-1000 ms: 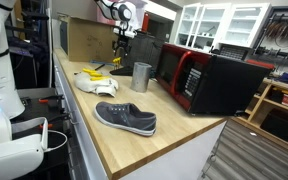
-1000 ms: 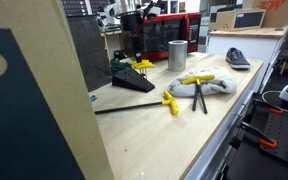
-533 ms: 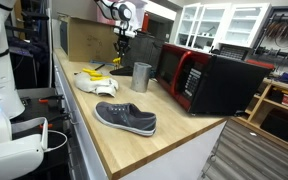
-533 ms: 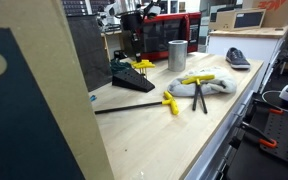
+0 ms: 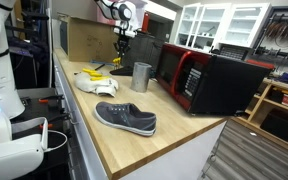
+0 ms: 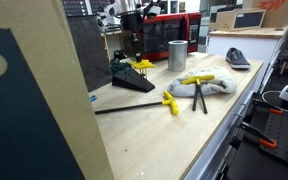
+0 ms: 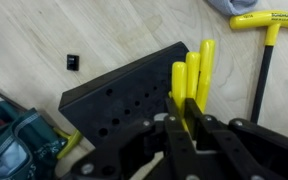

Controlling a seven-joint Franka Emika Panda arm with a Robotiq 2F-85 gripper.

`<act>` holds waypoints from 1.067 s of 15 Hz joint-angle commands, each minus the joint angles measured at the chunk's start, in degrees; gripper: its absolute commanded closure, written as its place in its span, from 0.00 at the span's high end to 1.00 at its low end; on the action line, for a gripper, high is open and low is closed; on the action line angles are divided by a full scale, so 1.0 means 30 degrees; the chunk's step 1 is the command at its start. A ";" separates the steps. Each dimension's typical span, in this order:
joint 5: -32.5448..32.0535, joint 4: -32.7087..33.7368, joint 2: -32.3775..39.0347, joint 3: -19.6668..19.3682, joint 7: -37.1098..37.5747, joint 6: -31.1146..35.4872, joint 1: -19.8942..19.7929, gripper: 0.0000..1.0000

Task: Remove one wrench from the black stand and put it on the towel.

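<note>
gripper: gripper (image 7: 184, 121) jaws narrow, pinched on the yellow handle of the nearest wrench (image 7: 179, 82); it enters from the bottom of the wrist view
black stand: black stand (image 7: 124, 95) sits directly under the gripper on the wooden counter (image 5: 174, 130); wedge shape, rows of holes in its top face
wrenches in the stand: three yellow handles side by side at one end of the stand, all seated in it; the gripped one is closest to the wrist camera
towel: towel (image 6: 206, 88) is rumpled, flat on the counter, near the stand but not touching it, and off to the side of the gripper
on the towel: two T-handle wrenches lie across it, yellow handles on the cloth
loose wrench: long wrench (image 6: 134, 106) on bare counter between stand and towel, with its yellow handle end just beside the towel
cup: metal cup (image 6: 177, 52) upright, near the stand
shoe: grey shoe (image 5: 124, 118) on the counter, well apart from the stand
microwave: red and black microwave (image 5: 209, 80) behind the cup
small part: black square bit (image 7: 72, 62) on the counter beside the stand, not touching it
</note>
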 commanded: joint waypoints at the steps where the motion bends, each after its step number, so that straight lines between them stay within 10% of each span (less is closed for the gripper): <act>1: -0.0087 -0.0330 -0.0893 -0.0058 -0.0434 -0.0196 -0.0086 0.04; 16: 0.0278 -0.0899 -0.3297 -0.0389 -0.0758 -0.1335 -0.0713 0.04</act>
